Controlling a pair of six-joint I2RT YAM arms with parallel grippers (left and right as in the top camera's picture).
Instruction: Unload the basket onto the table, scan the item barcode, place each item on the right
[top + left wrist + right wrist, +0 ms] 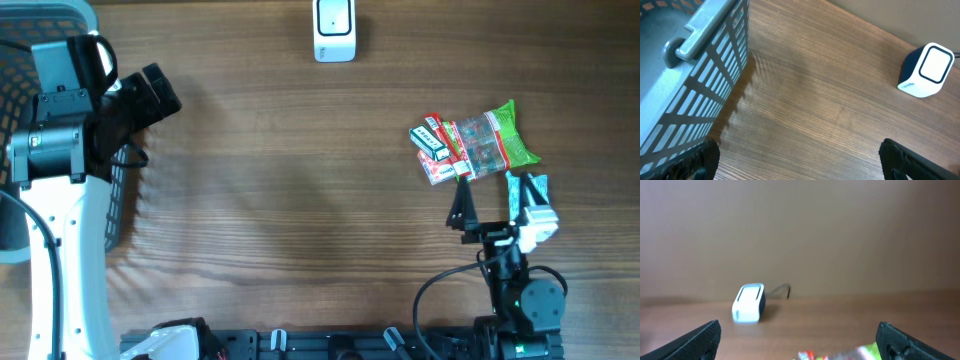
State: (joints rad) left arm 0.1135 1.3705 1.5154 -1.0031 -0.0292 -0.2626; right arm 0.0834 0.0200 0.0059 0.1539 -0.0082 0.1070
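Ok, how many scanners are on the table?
1. The white scanner stands at the far edge of the table, near the middle, apart from the packets on the right. Inside the basket is partly hidden.

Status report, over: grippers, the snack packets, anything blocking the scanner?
Left gripper open, by basket. Right gripper open, empty, well above the table. Nothing between packets and scanner.

table (290, 190): brown wood grain, matt and smooth | scanner (334, 30): smooth white plastic, slightly glossy (dark plastic side panel) | basket (715, 22): grey moulded plastic lattice, dull sheen | snack packets (478, 145): shiny printed film, crinkled
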